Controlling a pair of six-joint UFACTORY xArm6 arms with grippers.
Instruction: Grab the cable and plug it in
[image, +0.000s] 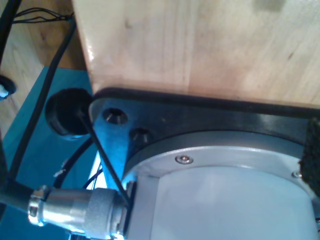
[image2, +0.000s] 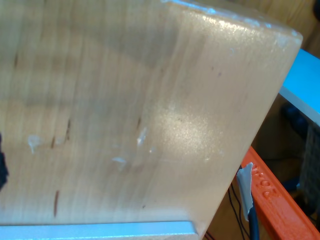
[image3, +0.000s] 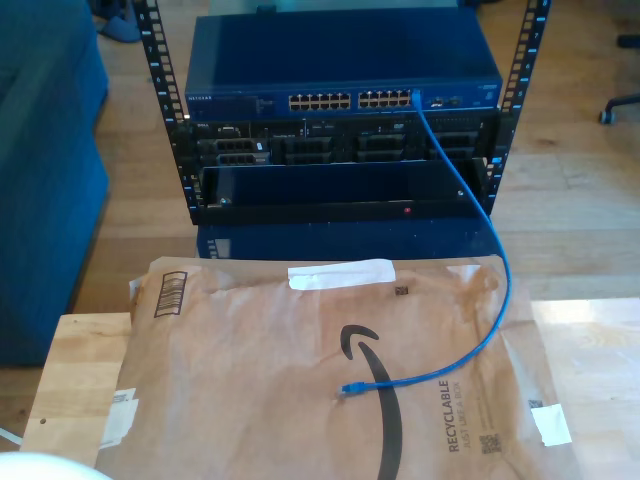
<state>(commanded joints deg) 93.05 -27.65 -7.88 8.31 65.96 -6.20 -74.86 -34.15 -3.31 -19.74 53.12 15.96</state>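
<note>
The blue cable (image3: 497, 300) has one end plugged into a port (image3: 416, 98) at the exterior view's right of the blue switch (image3: 340, 60) in the rack. It hangs down and curves onto a brown paper envelope (image3: 260, 380). Its loose plug (image3: 347, 389) lies on the envelope near the printed arrow. A rough black strip (image: 312, 150) that may be a finger of my first gripper shows over the wooden tabletop (image: 200, 45). A small dark sliver (image2: 2, 170) sits over bare wood (image2: 125, 125) in the second wrist view. Neither view shows how the jaws stand.
The envelope covers most of the wooden table (image3: 80, 370). An arm's black base plate (image: 200, 115) and silver cable connector (image: 75, 207) sit at the table edge. An orange bar (image2: 272, 195) lies below the table corner. Blue furniture (image3: 40, 150) stands at the exterior view's left.
</note>
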